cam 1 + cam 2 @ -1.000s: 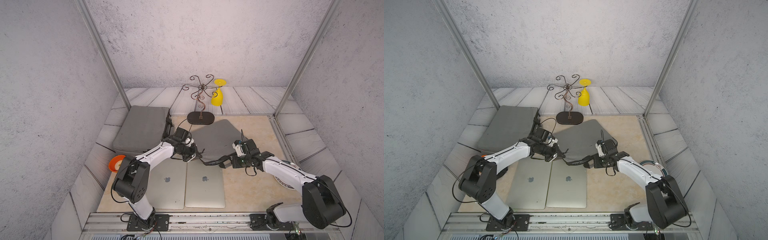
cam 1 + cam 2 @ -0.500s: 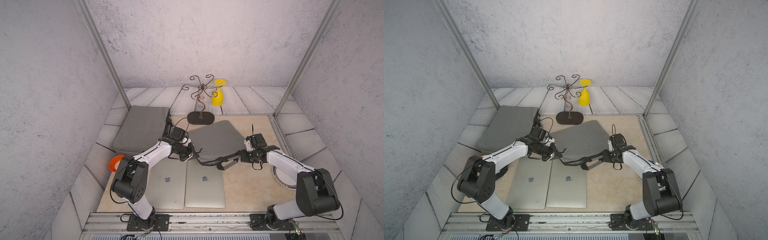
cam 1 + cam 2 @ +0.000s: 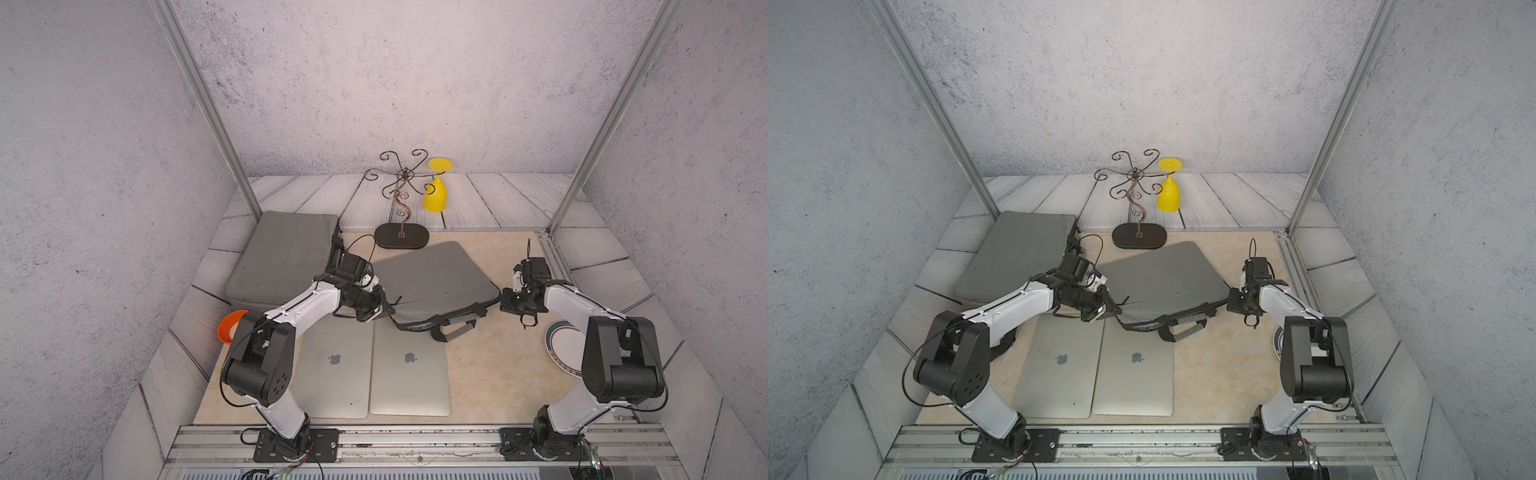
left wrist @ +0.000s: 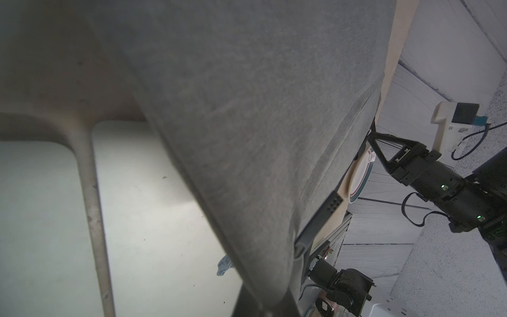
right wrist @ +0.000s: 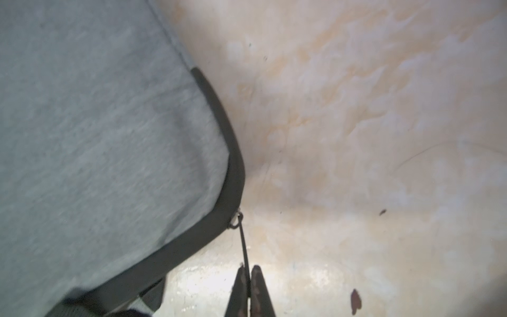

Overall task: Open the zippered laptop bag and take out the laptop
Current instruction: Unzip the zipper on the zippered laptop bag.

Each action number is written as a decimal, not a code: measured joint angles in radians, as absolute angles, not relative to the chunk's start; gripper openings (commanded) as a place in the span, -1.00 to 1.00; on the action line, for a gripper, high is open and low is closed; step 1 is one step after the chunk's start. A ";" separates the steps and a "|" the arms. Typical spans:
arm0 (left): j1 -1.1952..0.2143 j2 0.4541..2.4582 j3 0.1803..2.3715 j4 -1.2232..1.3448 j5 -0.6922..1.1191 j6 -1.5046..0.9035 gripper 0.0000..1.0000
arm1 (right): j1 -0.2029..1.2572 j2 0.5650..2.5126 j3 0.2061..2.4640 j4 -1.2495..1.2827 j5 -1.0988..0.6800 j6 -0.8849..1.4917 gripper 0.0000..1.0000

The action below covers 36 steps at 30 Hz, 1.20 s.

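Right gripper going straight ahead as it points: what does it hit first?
Probably the table top beside the laptop bag's zippered corner, where the pull cord pinched in the right gripper meets the slider; depth unclear.

In both top views the whole table [image 3: 490, 365] is seen from high at the front, looking down and back. The grey bag [image 4: 247, 109] is framed very closely in both wrist views, seemingly from opposite ends.

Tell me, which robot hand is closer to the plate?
Right. The right gripper pinches the zipper cord at the bag corner nearest the plate. The left gripper holds the bag's opposite corner, with the whole bag between it and the plate.
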<state>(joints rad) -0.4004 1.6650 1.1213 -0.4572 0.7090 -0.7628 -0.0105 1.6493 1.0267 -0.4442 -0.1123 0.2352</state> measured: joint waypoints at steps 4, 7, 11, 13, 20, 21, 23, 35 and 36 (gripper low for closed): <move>-0.400 1.667 1.121 -0.459 0.712 -0.751 -1.00 | -0.017 1.705 1.071 -0.447 -0.106 0.218 -1.00; -0.400 1.678 1.121 -0.460 0.713 -0.736 -1.00 | -0.019 1.728 1.085 -0.446 -0.102 0.205 -1.00; -0.400 1.705 1.122 -0.461 0.722 -0.717 -1.00 | -0.028 1.753 1.102 -0.448 -0.121 0.186 -0.99; -0.399 1.719 1.124 -0.465 0.722 -0.711 -1.00 | -0.033 1.754 1.105 -0.448 -0.135 0.179 -0.82; -0.395 1.739 1.156 -0.492 0.717 -0.688 -0.77 | -0.057 1.732 1.105 -0.444 -0.163 0.170 -0.12; -0.395 1.740 1.159 -0.495 0.714 -0.682 -0.74 | -0.059 1.718 1.104 -0.450 -0.168 0.170 -0.04; -0.395 1.747 1.171 -0.513 0.707 -0.669 -0.70 | -0.060 1.676 1.102 -0.465 -0.180 0.167 0.07; -0.395 1.736 1.236 -0.591 0.624 -0.479 0.05 | -0.060 1.407 0.926 -0.490 -0.358 0.290 0.44; -0.395 1.725 1.237 -0.597 0.618 -0.453 0.07 | -0.060 1.392 0.912 -0.494 -0.374 0.308 0.44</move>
<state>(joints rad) -0.3954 1.7248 1.2369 -0.5968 0.6182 -0.4534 -0.0601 1.3918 0.9115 -0.4938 -0.3744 0.3077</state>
